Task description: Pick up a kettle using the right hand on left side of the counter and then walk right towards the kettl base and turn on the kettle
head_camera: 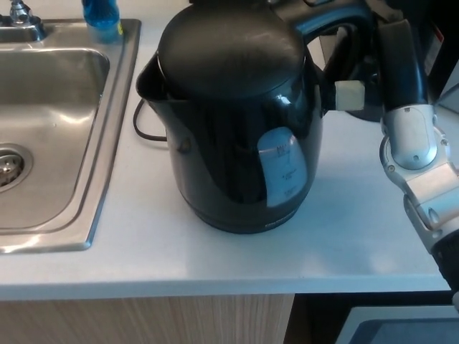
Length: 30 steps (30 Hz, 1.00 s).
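A black electric kettle with a clear water window fills the middle of the head view, over the white counter just right of the sink. Its spout points left and its handle arches to the upper right. My right hand comes up from the lower right on a silver and black forearm and is closed around that handle. Whether the kettle's bottom touches the counter is hidden. A black cord loops on the counter behind the kettle. My left hand does not show.
A steel sink takes the left side, with a faucet and a blue bottle at its back rim. The counter's front edge runs along the bottom, above a wooden cabinet front. A dark appliance sits at the lower right.
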Available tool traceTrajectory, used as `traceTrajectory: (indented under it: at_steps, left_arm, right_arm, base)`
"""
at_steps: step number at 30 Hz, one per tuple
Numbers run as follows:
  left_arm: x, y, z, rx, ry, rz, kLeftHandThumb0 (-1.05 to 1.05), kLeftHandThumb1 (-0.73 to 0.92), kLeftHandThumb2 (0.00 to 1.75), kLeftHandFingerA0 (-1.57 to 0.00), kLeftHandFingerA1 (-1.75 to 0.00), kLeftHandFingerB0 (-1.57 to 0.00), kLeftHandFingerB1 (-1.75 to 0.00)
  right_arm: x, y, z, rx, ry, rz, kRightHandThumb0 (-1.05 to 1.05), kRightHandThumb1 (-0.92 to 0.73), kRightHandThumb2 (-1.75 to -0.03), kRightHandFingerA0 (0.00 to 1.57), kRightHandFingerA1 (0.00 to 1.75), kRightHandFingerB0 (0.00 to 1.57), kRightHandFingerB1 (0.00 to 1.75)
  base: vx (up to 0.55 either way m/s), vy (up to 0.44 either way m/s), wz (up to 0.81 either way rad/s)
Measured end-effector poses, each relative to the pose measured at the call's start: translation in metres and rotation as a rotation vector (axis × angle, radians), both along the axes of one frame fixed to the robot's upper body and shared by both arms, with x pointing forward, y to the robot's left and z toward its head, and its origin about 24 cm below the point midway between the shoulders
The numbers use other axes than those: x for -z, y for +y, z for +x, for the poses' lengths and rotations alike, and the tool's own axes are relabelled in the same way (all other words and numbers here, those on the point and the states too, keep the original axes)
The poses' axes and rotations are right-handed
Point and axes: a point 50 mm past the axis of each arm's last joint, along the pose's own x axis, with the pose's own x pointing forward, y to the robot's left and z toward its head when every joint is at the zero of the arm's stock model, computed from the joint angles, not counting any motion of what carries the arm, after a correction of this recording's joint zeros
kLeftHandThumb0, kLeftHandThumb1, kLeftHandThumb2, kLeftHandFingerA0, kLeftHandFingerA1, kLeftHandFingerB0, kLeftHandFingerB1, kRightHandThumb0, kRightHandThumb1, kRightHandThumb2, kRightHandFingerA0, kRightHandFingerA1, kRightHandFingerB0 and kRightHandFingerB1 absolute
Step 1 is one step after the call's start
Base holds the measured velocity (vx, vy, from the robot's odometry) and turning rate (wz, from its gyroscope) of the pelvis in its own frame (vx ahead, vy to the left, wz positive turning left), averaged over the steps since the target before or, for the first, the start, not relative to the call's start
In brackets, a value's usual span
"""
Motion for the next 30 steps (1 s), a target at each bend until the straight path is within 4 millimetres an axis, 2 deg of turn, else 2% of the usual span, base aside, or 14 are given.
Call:
traceTrajectory:
  at_steps: [3,5,6,7,10,11,12,14,16,18,20,23,24,30]
  left_arm:
    - [0.0,0.0,0.0,0.001,-0.001,-0.001,0.32,0.56,1.23,-0.95,-1.03,-0.84,-0.94]
    - [0.0,0.0,0.0,0.001,-0.001,-0.001,0.35,0.55,1.23,-0.94,-1.01,-0.83,-0.93]
    - [0.0,0.0,0.0,0.001,-0.001,-0.001,0.35,0.55,1.23,-0.94,-1.01,-0.83,-0.93]
    - [0.0,0.0,0.0,0.001,-0.001,-0.001,0.34,0.55,1.23,-0.92,-0.99,-0.83,-0.92]
    - [0.0,0.0,0.0,0.003,-0.001,-0.001,0.34,0.55,1.23,-0.92,-0.99,-0.83,-0.92]
    - [0.0,0.0,0.001,0.004,-0.001,-0.002,0.35,0.55,1.23,-0.92,-1.0,-0.82,-0.92]
    - [0.0,0.0,0.001,0.005,-0.001,-0.002,0.35,0.55,1.23,-0.92,-1.0,-0.82,-0.92]
    - [0.0,0.0,0.001,0.008,-0.002,-0.002,0.34,0.55,1.22,-0.92,-1.0,-0.82,-0.91]
    - [0.0,0.0,0.002,0.01,-0.005,-0.001,0.35,0.56,1.23,-0.92,-1.0,-0.83,-0.92]
    - [0.0,0.0,0.002,0.011,-0.007,0.0,0.35,0.56,1.23,-0.92,-1.0,-0.83,-0.92]
    - [0.0,0.0,0.003,0.012,-0.007,0.0,0.35,0.56,1.21,-0.94,-1.01,-0.81,-0.91]
    - [0.0,0.0,0.003,0.012,-0.007,0.0,0.36,0.55,1.21,-0.95,-1.01,-0.82,-0.92]
    - [0.0,0.0,0.003,0.012,-0.008,0.0,0.36,0.56,1.23,-0.95,-1.01,-0.84,-0.93]
    - [0.0,-0.001,0.003,0.013,-0.007,-0.001,0.3,0.55,1.19,-0.93,-1.0,-0.82,-0.91]
  right_arm:
    - [0.0,0.0,0.002,0.004,0.009,-0.004,-0.2,-0.56,-1.09,0.83,1.74,0.74,1.42]
    - [0.0,0.0,0.003,0.004,0.011,-0.006,-0.24,-0.59,-1.07,0.89,1.37,0.87,0.94]
    - [-0.001,0.002,0.004,0.001,0.011,-0.009,-0.24,-0.59,-1.07,0.89,1.37,0.87,0.94]
    - [-0.002,0.003,0.004,-0.002,0.012,-0.013,-0.26,-0.62,-1.06,0.87,1.67,0.8,1.36]
    - [-0.005,0.007,0.006,-0.012,0.016,-0.031,-0.26,-0.62,-1.06,0.87,1.67,0.8,1.36]
    - [-0.006,0.008,0.007,-0.015,0.017,-0.037,-0.36,-0.76,-0.82,0.74,1.62,0.67,1.22]
    - [-0.007,0.009,0.008,-0.018,0.021,-0.044,-0.36,-0.76,-0.82,0.74,1.62,0.67,1.22]
    - [-0.01,0.012,0.01,-0.025,0.03,-0.066,-0.36,-0.82,-0.72,0.6,0.83,0.61,0.62]
    - [-0.013,0.016,0.012,-0.034,0.041,-0.093,-0.39,-0.86,-0.68,0.51,0.65,0.54,0.52]
    - [-0.015,0.019,0.015,-0.039,0.061,-0.122,-0.39,-0.86,-0.68,0.51,0.65,0.54,0.52]
    - [-0.016,0.022,0.018,-0.041,0.081,-0.152,-0.39,-0.87,-0.7,0.64,0.92,0.53,0.62]
    - [-0.02,0.027,0.022,-0.046,0.106,-0.206,-0.4,-0.89,-0.67,0.63,0.89,0.49,0.57]
    - [-0.022,0.029,0.023,-0.047,0.114,-0.225,-0.36,-0.78,-0.69,0.71,1.55,0.51,0.69]
    - [-0.031,0.039,0.032,-0.053,0.175,-0.331,-0.31,-0.71,-0.65,0.72,1.61,0.48,0.77]
  base:
    - [0.0,0.0,0.0]
    - [0.0,0.0,0.0]
    - [0.0,0.0,0.0]
    - [0.0,0.0,0.0]
    - [0.0,0.0,0.0]
    - [0.0,0.0,0.0]
    - [0.0,0.0,0.0]
    - [0.0,0.0,0.0]
    - [0.0,0.0,0.0]
    - [0.0,0.0,0.0]
    - [0.0,0.0,0.0]
    - [0.0,0.0,0.0]
    - [0.0,0.0,0.0]
    - [0.0,0.0,0.0]
